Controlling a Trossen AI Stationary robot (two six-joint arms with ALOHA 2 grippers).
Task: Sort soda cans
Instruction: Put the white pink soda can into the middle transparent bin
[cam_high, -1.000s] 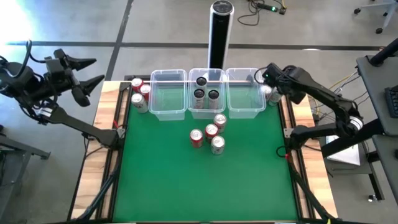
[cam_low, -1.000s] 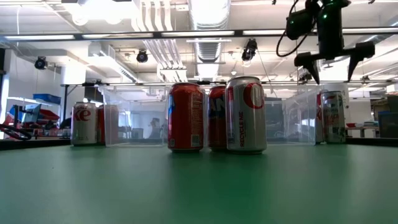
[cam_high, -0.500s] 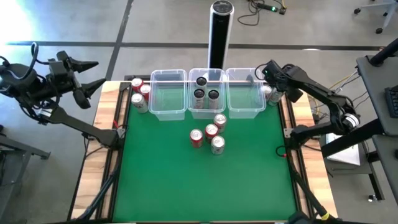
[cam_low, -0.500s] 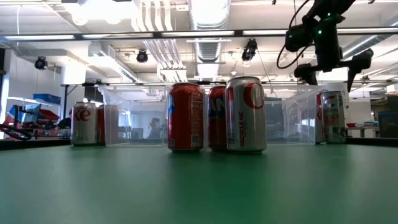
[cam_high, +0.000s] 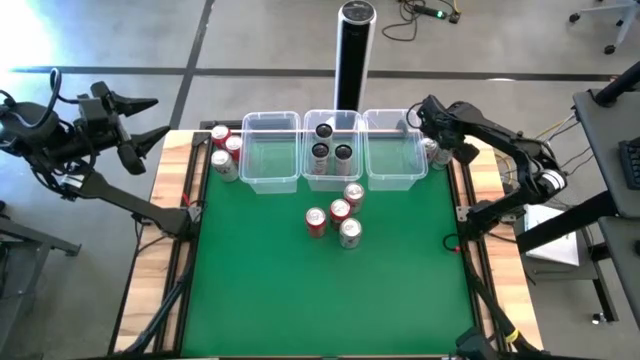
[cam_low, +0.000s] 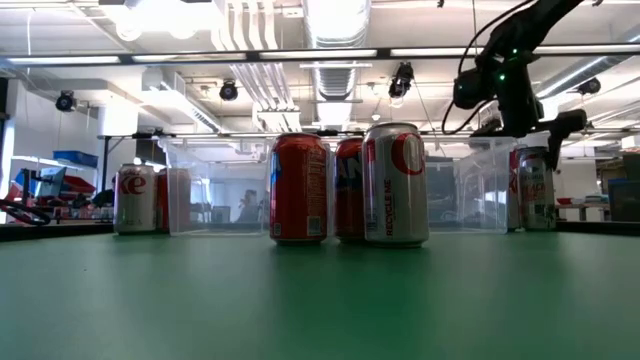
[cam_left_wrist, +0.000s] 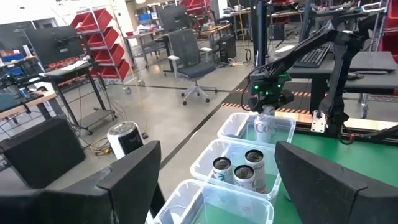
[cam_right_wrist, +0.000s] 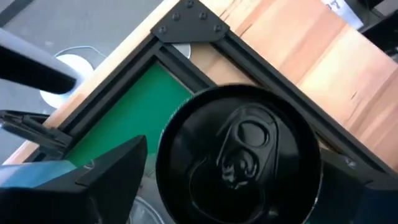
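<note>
My right gripper (cam_high: 436, 132), fingers spread wide, sits over a can (cam_right_wrist: 239, 163) at upper right of the high view, not gripping. Three dark cans (cam_high: 330, 145) fill the middle bin (cam_high: 332, 178). Four cans (cam_high: 340, 218) wait mid-mat, three more (cam_high: 224, 152) at upper left; my left gripper (cam_high: 135, 120) idles open off-table, so most sorting remains.

Near half of green mat (cam_high: 330, 300) lies bare, open to approach. Four cans (cam_high: 338, 216) cluster mid-table. Three clear bins (cam_high: 330, 152) wall off far edge; tall post (cam_high: 354, 50) stands behind them. Right gripper (cam_high: 432, 138), fingers spread, crowds corner can (cam_right_wrist: 239, 163) between right bin and frame rail (cam_high: 462, 195).
</note>
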